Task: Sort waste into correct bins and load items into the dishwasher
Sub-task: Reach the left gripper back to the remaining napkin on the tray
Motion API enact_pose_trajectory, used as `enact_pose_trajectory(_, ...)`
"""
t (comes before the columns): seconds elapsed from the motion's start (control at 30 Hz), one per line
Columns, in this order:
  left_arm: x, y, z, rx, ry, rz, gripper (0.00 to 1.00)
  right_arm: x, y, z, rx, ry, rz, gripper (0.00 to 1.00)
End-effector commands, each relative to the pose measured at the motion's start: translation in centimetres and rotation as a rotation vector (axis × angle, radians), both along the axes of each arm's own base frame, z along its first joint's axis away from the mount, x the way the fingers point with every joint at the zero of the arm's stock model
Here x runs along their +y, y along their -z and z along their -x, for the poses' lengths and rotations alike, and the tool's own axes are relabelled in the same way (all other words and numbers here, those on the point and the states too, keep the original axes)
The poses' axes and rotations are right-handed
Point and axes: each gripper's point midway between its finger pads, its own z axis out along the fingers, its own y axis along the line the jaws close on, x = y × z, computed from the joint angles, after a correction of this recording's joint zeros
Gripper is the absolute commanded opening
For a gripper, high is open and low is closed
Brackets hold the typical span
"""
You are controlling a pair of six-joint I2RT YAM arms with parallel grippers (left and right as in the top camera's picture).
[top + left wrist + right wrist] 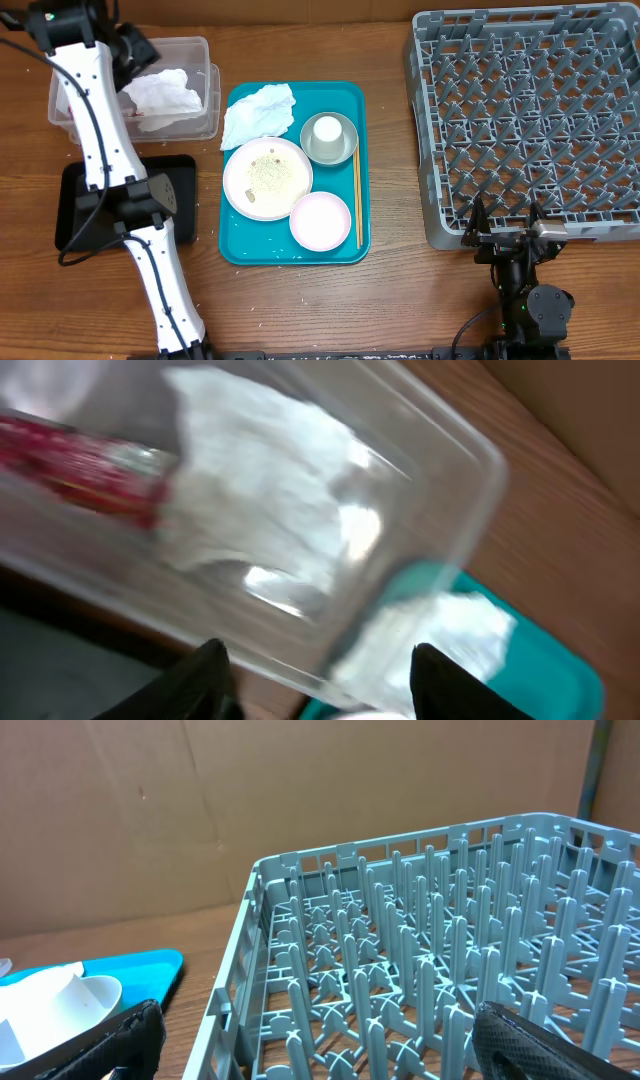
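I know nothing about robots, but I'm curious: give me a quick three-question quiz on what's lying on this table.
1. True or false: the dish rack holds no dishes.
2. The white cup sits in: A the grey bowl; B the dish rack; C the clear tub.
3. What red thing lies in the clear tub beside the napkin?
Key: 1 true; 2 A; 3 the sauce packet.
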Motion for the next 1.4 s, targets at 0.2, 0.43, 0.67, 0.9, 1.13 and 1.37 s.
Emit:
enact_pose_trajectory(0.2,-14.6,1.9,-0.5,0.017,0.559,0.003,0.63,-0.2,0.2,0.0,-0.002,0.008,0.004,1.00)
enact_pose_trajectory(0.43,-18.9,8.3,-1.2,0.114,0.642,-0.066,0.63,-0.2,0.2,0.0,-0.002,0.008,0.004,1.00)
enact_pose_trajectory(0.67,-21.5,13.4,-1.2,0.153,0.695,-0.073,0.64,-0.2,0.2,0.0,-0.002,0.008,0.004,1.00)
enact_pose_trajectory(0.9,-21.3,17.0,-0.4,0.209,0.690,-0.066,0.61,-0.2,0.2,0.0,-0.002,0.008,0.004,1.00)
enact_pose_trajectory(1.13,-20.5,19.2,0.7,0.270,0.682,-0.091,0.45,-0.2,0.2,0.0,-0.002,0.008,0.004,1.00)
enact_pose_trajectory(1.37,-20.5,16.5,-0.2,0.226,0.655,-0.101,0.04,-0.2,0.2,0.0,-0.002,0.008,0.004,1.00)
